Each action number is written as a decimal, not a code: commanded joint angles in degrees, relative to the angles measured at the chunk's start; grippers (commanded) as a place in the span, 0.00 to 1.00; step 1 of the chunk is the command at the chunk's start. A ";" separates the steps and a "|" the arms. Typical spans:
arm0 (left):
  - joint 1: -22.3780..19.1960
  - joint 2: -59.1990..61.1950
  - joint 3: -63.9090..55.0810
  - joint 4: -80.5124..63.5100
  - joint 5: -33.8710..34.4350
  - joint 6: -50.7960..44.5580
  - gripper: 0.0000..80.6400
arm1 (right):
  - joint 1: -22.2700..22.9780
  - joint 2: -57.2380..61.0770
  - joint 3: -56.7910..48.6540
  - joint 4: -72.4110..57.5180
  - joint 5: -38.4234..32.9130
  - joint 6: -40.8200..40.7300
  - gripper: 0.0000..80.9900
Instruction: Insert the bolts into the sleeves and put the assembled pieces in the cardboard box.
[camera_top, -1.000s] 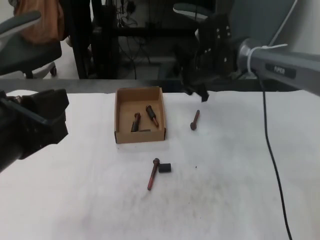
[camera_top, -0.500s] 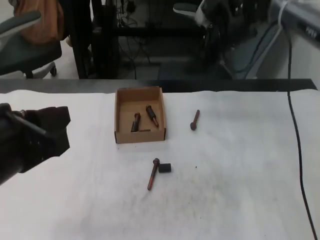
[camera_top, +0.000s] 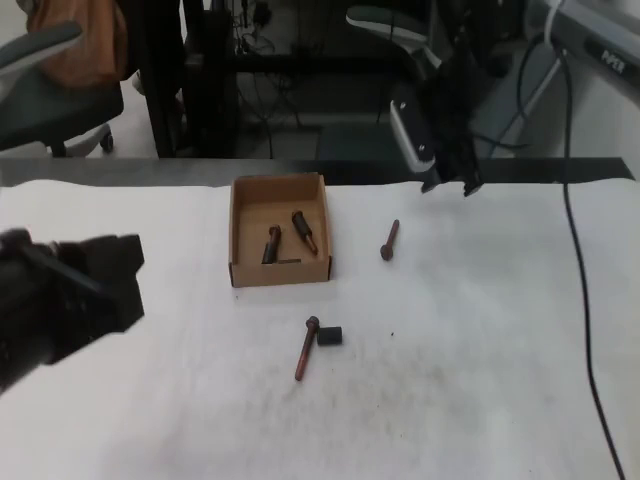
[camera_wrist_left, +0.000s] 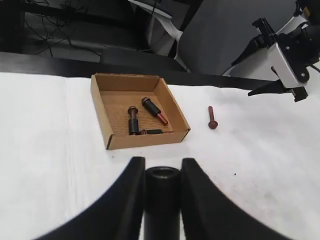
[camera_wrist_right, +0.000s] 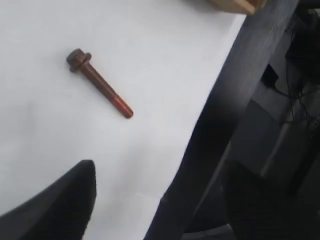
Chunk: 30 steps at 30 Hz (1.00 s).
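So the left gripper (camera_wrist_left: 162, 167) is clamped on a black sleeve (camera_wrist_left: 161, 195) off to the left of the cardboard box (camera_top: 279, 272), while the right gripper (camera_top: 450, 183) hangs with its jaws spread wide over the far edge of the table (camera_top: 460, 400), near a lone bolt (camera_top: 389, 240).

In the left wrist view the left gripper (camera_wrist_left: 162, 165) had both fingers (camera_wrist_left: 125, 200) cut off at their bases by the frame edge. Same for the lower part of the sleeve (camera_wrist_left: 162, 200) clamped between them, so its length couldn't be judged. High view: left arm (camera_top: 60, 300), off to one side of the cardboard box (camera_top: 280, 272), was a dark blur running out of frame. Inside the box, a dark piece (camera_wrist_left: 150, 132) against the near wall was too small to tell bare sleeve from assembled part. Right wrist view: box cut down to one corner by the frame edge; right gripper (camera_wrist_right: 160, 170) fingers were blurred dark shapes, bases out of frame, one merging into the dark background.
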 joint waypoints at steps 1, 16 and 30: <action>-0.15 -0.29 2.44 -5.28 -0.14 -0.21 0.02 | 1.96 -0.14 2.35 -0.16 -1.05 -2.91 0.82; -0.15 -2.83 3.64 -4.99 8.05 -2.14 0.02 | 3.17 1.08 14.59 -14.35 2.78 -7.16 0.68; -0.15 -3.20 3.64 -5.36 7.80 -2.09 0.02 | 3.26 8.03 14.46 -16.92 5.18 -12.53 0.58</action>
